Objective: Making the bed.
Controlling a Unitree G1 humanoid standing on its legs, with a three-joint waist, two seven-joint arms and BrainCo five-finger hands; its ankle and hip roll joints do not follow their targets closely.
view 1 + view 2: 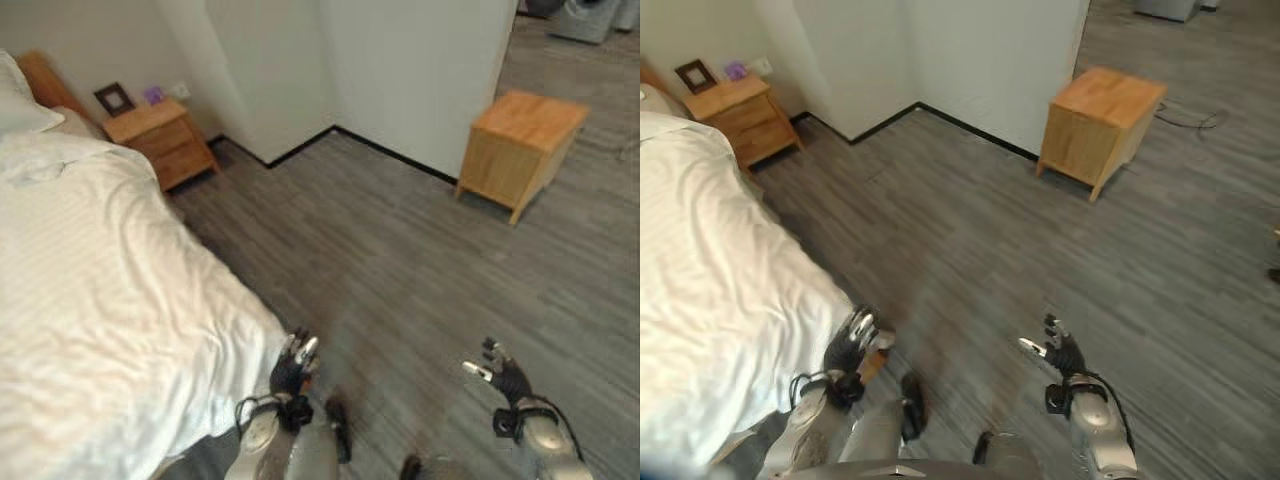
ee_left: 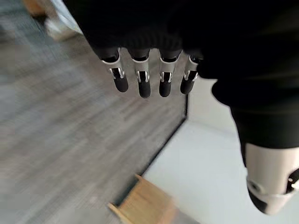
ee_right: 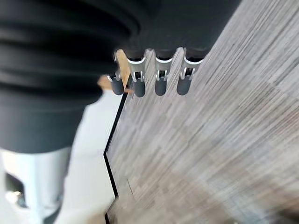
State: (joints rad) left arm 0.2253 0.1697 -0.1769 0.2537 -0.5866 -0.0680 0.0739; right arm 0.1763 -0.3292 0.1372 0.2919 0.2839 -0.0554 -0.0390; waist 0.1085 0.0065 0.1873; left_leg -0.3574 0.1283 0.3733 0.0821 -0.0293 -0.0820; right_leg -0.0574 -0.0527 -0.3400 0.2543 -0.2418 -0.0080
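While its foot end lies out of sight at the lower left, the bed (image 1: 90,300) takes up the left side of the head views, its long axis running from the near left corner up toward the wooden headboard (image 1: 45,82) at the far left wall. A white duvet (image 1: 110,330) with faint stripes covers it and hangs over the side edge that faces the open floor; the cover looks lightly rumpled near the top, where a white pillow (image 1: 20,100) rests against the headboard. Just past the head of the bed stands a wooden nightstand (image 1: 165,140) carrying a small dark picture frame (image 1: 113,98) and a small purple item (image 1: 153,94).

Close beside the hanging edge of the duvet, the left hand (image 1: 293,368) is raised with its fingers straight and relaxed, holding nothing; whether it touches the cloth I cannot tell. Its wrist view shows the fingers (image 2: 144,84) extended in a row over the grey wood-grain floor (image 1: 400,270). Well apart to the right, the right hand (image 1: 503,375) hovers over bare floor, fingers (image 3: 160,84) likewise extended and empty. Against the white wall (image 1: 420,70) farther off stands a second wooden cabinet (image 1: 520,150).
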